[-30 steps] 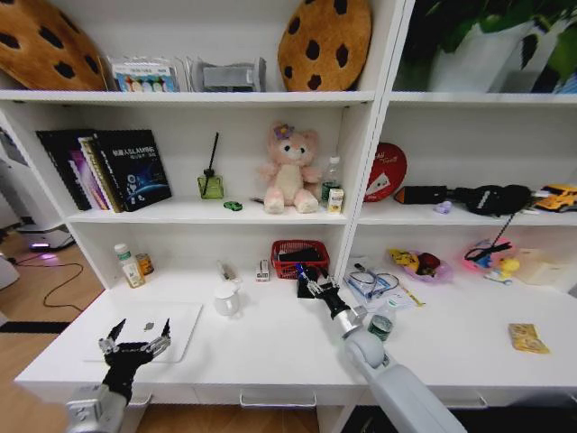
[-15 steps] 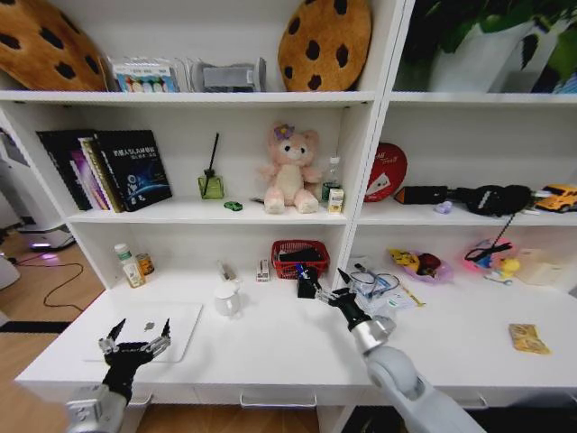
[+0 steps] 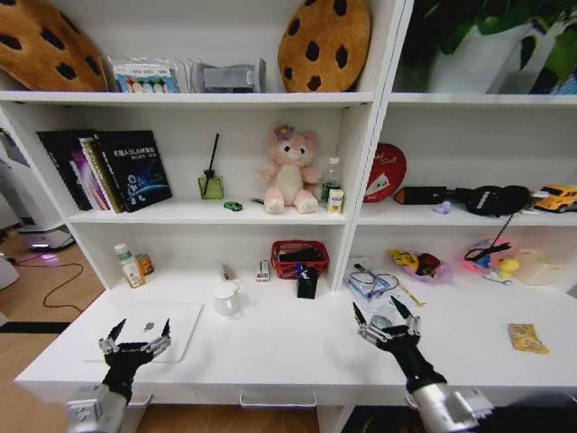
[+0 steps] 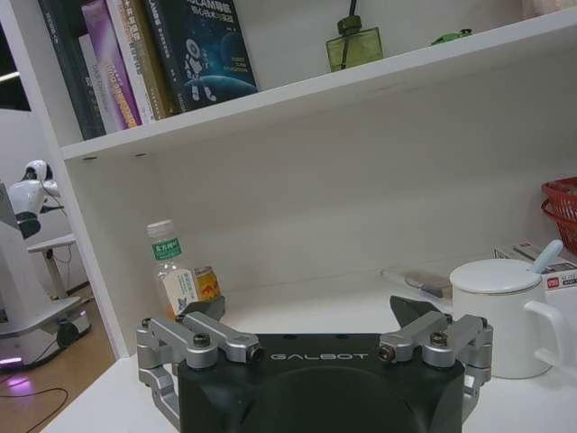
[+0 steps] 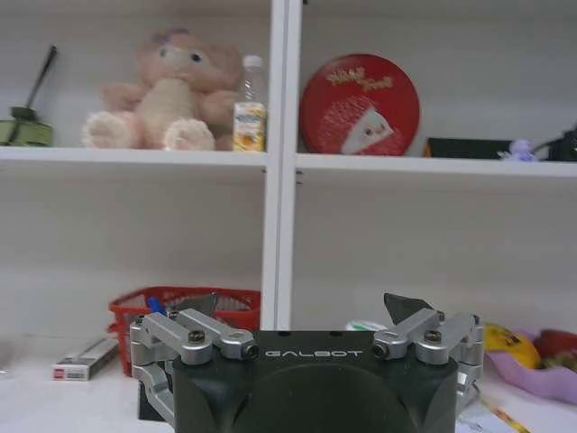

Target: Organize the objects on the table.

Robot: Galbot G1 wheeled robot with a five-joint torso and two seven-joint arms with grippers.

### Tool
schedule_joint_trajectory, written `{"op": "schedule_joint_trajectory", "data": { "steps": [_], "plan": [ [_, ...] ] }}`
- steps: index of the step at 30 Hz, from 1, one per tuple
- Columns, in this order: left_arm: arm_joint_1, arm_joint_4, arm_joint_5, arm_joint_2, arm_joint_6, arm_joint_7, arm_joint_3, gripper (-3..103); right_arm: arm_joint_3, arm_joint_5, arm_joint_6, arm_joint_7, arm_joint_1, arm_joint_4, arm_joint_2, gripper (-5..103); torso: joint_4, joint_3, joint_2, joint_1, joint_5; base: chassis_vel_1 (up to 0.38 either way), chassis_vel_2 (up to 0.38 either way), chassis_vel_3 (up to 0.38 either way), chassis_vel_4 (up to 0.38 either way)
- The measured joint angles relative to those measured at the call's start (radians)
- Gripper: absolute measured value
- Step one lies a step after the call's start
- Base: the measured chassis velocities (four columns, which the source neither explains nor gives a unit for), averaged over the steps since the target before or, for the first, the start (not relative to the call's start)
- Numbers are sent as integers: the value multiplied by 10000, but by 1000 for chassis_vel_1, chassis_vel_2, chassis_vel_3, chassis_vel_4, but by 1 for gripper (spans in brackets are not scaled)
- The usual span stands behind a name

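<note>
**White desk, both grippers spread wide and holding nothing**

White laminate runs under everything you are working with: the long desk [image 3: 270, 347] sits below a white shelf unit. Your right gripper [image 3: 386, 317] hovers above the desk's front edge, right of centre, fingers splayed apart with nothing between them. Your left gripper [image 3: 135, 340] is parked at the front left corner, its fingers likewise spread and empty, poised over the near edge of the thin silver laptop [image 3: 149, 329], which lies flat and closed there.

Look toward the back edge on the left and you find a small clear bottle with a green label [image 3: 127, 265] standing upright, with a small orange jar [image 3: 144, 263] just beside it. A white mug [image 3: 227, 299] stands left of centre, well apart from both grippers. At the back, near the shelf's centre post, sits a red mesh basket [image 3: 299, 257], and a small black item [image 3: 306, 286] stands just in front of it. A yellow snack packet [image 3: 527, 337] lies toward the front right corner. Behind the right gripper you see a heap of mixed clutter [image 3: 371, 282], too jumbled to name piece by piece.

On the shelf above, the pink teddy bear [image 3: 289, 170] sits upright beside a small bottle [image 5: 250, 104].
</note>
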Motion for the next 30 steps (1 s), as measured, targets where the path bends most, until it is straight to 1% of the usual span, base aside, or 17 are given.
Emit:
{"op": "schedule_joint_trajectory", "data": {
  "steps": [4,8,9,11,13,15,16,18,19,20,21,23,24,26,27,29,30],
  "plan": [
    [0,0,0,0,0,0,0,100,181,224,-35,2,310,-466,75,100,3,1,0,0,2,0,0,0,0],
    [0,0,0,0,0,1,0,100,220,871,-729,327,1042,-1226,-130,100,5,3,-1,1,2,0,0,0,0],
    [0,0,0,0,0,1,0,100,220,871,-729,327,1042,-1226,-130,100,5,3,-1,1,2,0,0,0,0],
    [0,0,0,0,0,0,0,100,-120,1103,-1074,384,1391,-1560,-235,100,3,2,-2,1,1,0,0,0,0],
    [0,0,0,0,0,0,0,100,-323,1125,-1127,384,1558,-1693,-265,103,2,2,-1,1,2,0,0,0,0],
    [0,0,0,0,0,0,0,100,-718,1158,-1196,386,1896,-1947,-343,94,3,3,-2,1,1,0,0,0,0],
    [0,0,0,0,0,0,0,100,-718,1158,-1196,386,1896,-1947,-343,94,3,3,-2,1,1,0,0,0,0],
    [0,0,0,0,0,0,0,100,-980,1161,-1238,401,2163,-2176,-403,84,4,2,-2,2,1,0,0,0,0],
    [0,0,0,0,0,0,0,100,-1024,1161,-1245,402,2218,-2252,-408,84,4,2,-2,2,1,0,0,0,0],
    [0,0,0,0,0,0,0,100,-1049,1160,-1246,402,2256,-2329,-409,79,3,3,-2,3,1,0,0,0,0],
    [0,0,0,0,0,0,0,100,-1049,1160,-1246,402,2256,-2329,-409,79,3,3,-2,3,1,0,0,0,0],
    [0,0,0,0,0,0,0,100,-1055,1155,-1245,399,2288,-2460,-395,68,3,2,-2,2,0,0,0,0,0],
    [0,0,0,0,0,0,0,100,-1055,1155,-1245,399,2288,-2460,-395,68,3,2,-2,2,0,0,0,0,0],
    [0,0,0,0,0,0,0,100,-1036,1150,-1238,380,2300,-2509,-390,57,3,2,-1,2,-1,0,0,0,0],
    [0,0,0,0,0,0,0,100,-1036,1150,-1238,380,2300,-2509,-390,57,3,2,-1,2,-1,0,0,0,0],
    [0,0,0,0,0,0,0,100,-1021,1155,-1228,369,2311,-2538,-382,46,2,2,-2,2,-1,0,0,0,0],
    [0,0,0,0,0,0,0,100,-1018,1161,-1224,364,2311,-2538,-372,46,3,2,-2,3,0,0,0,0,0]
  ]
}}
